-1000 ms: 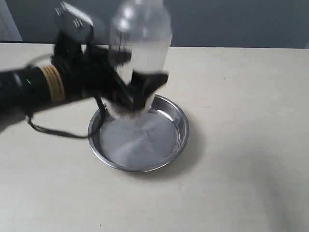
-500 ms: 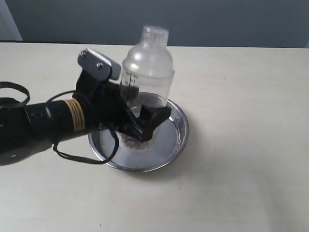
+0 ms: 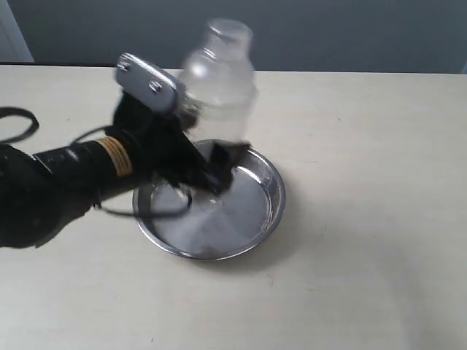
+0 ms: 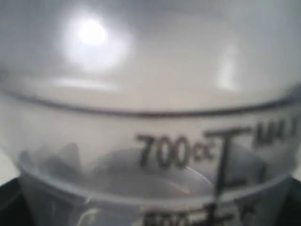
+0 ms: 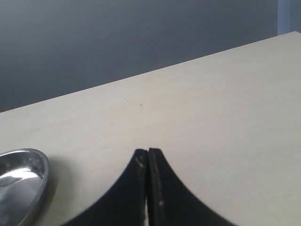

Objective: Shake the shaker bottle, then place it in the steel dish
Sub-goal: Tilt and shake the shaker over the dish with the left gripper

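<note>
Your left pincer (image 3: 211, 164) is clamped around the lower body of the bottle (image 3: 217, 84), which is blurred in the exterior view and sits tilted above the far left part of the dish (image 3: 266, 211), its neck cap uppermost; whether its base touches the dish you cannot tell. In the left wrist view the bottle (image 4: 150, 113) fills the picture, frosted, with a "700cc" mark printed beside a scale line. Your right pincer (image 5: 148, 188) hangs over bare bench (image 5: 225, 117) with its jaws pressed together on nothing, the dish (image 5: 23, 181) off to one side.
</note>
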### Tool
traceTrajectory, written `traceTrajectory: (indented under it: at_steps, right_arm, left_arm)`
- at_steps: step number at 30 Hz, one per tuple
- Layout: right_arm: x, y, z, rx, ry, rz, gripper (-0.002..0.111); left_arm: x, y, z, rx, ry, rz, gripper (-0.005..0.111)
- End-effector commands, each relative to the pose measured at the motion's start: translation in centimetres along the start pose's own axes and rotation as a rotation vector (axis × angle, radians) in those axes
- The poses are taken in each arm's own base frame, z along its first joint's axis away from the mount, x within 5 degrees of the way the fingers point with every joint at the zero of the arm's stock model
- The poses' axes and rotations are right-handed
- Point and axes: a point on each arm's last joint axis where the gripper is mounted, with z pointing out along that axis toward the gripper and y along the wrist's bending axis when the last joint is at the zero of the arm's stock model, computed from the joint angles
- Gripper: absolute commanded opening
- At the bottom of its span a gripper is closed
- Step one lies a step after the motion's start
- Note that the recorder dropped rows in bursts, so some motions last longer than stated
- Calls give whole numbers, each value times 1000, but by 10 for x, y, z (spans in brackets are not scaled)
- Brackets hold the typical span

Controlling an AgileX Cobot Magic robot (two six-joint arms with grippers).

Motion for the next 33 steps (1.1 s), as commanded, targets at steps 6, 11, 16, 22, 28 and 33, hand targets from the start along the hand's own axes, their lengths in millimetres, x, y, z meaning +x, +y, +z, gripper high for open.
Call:
traceTrajectory:
  at_steps: [6,11,16,22,28,33]
  right_arm:
    - [-1,0,0,3,-16,-4,-1]
    - [-1,0,0,3,-16,-4,-1]
    - [-1,0,0,3,-16,-4,-1]
    - [-1,0,0,3,-16,-4,-1]
    - [-1,0,0,3,-16,-4,-1]
    - [-1,0,0,3,-16,-4,-1]
  left_arm:
    - [13,19,5,-194,17,-328,0]
    - [19,-19,-1,134,138,151,0]
    - [4,-16,-3,106,58,80,0]
    - [1,12,-1,-112,27,-219,1]
    - [-3,16,-2,-117,-2,-286,0]
    - [10,-32,-6,239,138,201,0]
